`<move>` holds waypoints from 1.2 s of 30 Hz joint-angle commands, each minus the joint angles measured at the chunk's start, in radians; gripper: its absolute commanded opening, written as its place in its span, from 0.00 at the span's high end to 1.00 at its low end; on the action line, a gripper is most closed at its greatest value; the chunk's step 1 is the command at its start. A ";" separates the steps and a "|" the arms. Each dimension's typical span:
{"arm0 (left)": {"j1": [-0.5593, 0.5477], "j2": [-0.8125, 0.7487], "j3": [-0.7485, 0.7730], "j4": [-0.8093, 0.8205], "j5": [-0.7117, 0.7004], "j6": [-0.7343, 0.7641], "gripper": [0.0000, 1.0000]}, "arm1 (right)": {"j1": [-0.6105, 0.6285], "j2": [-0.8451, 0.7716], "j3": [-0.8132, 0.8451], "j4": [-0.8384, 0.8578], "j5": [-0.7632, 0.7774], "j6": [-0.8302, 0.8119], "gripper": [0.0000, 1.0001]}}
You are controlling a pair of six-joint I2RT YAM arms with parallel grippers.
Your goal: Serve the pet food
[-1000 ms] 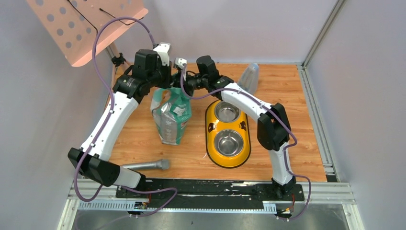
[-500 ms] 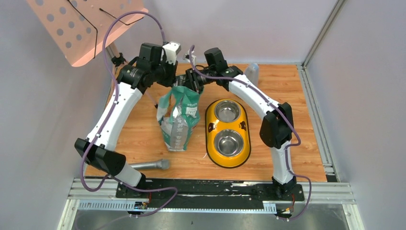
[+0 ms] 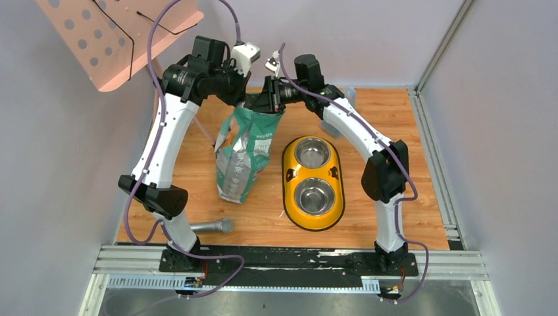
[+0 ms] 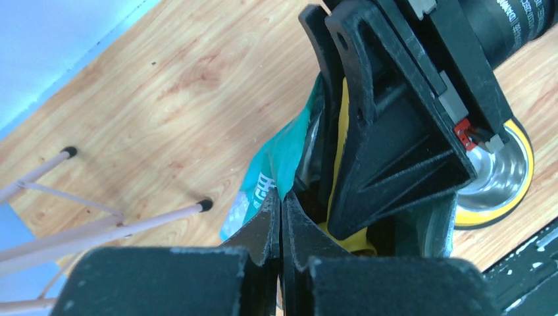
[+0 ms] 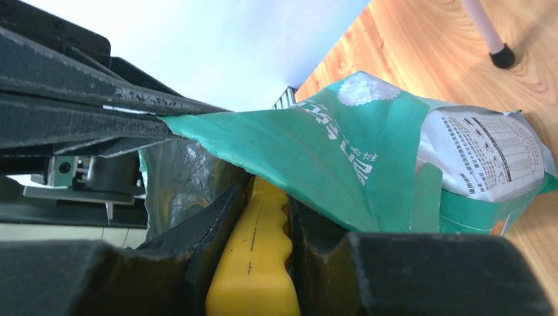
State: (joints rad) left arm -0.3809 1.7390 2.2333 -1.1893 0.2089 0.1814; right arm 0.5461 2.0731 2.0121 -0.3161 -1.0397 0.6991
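The green-and-silver bag (image 3: 243,155) hangs upright left of the yellow double-bowl feeder (image 3: 314,183). My left gripper (image 3: 245,100) is shut on the bag's green top edge (image 4: 284,158) and holds it up. My right gripper (image 3: 271,100) is shut on the yellow scoop's handle (image 5: 253,260), which reaches down into the bag's open mouth. In the left wrist view the right gripper (image 4: 395,125) sits inside the bag opening with the yellow scoop (image 4: 342,237) beside it. The kibble is hidden inside the bag. Both feeder bowls look bare.
A grey cylindrical tool (image 3: 202,226) lies on the wooden floor near the front left. A clear plastic container (image 3: 343,99) stands at the back behind the right arm. A pink perforated stand (image 3: 112,33) with thin legs (image 4: 105,224) is at the back left.
Both grippers have risen and moved back, lifting the bag's top so the bag stands taller. The right gripper has risen more than the left.
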 commanded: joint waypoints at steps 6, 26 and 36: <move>0.011 -0.078 0.086 0.079 0.042 0.113 1.00 | -0.021 -0.094 0.102 -0.079 0.137 0.158 1.00; 0.002 -0.203 -0.074 0.018 0.016 0.161 1.00 | -0.087 -0.146 0.065 -0.081 0.114 0.109 1.00; 0.002 -0.241 -0.060 -0.008 0.076 0.138 1.00 | -0.121 -0.114 -0.008 -0.050 0.024 0.136 1.00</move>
State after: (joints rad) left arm -0.3782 1.5791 2.1288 -1.2411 0.2253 0.3210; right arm 0.4191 1.9736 2.0544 -0.4034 -0.9581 0.7841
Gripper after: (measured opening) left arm 0.006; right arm 0.291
